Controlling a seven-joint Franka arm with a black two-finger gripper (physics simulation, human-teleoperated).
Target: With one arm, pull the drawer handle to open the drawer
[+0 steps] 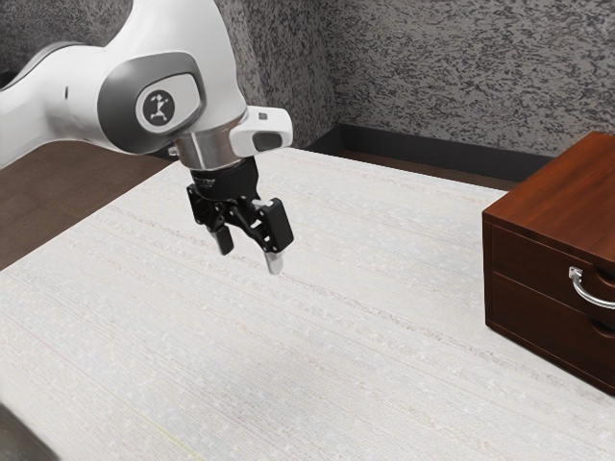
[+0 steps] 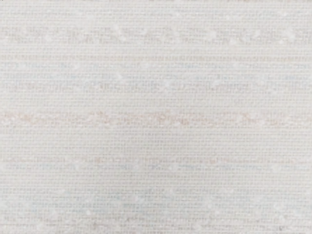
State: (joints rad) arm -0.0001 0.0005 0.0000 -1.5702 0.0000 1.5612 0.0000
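A dark red-brown wooden cabinet (image 1: 567, 206) stands at the exterior view's right edge, with two drawer fronts on its near face. The upper drawer (image 1: 533, 261) carries a curved silver handle (image 1: 586, 288), and both drawers sit flush with the cabinet. My black gripper (image 1: 250, 252) hangs above the pale table (image 1: 317, 355), far to the exterior view's left of the cabinet. Its two fingers stand apart with nothing between them. In the wrist view, pale woven tabletop (image 2: 156, 117) lies straight below my hand.
The table's far edge meets a dark floor (image 1: 77, 197) and a speckled grey wall (image 1: 442, 67) with a black baseboard. Bare tabletop stretches between my gripper and the cabinet.
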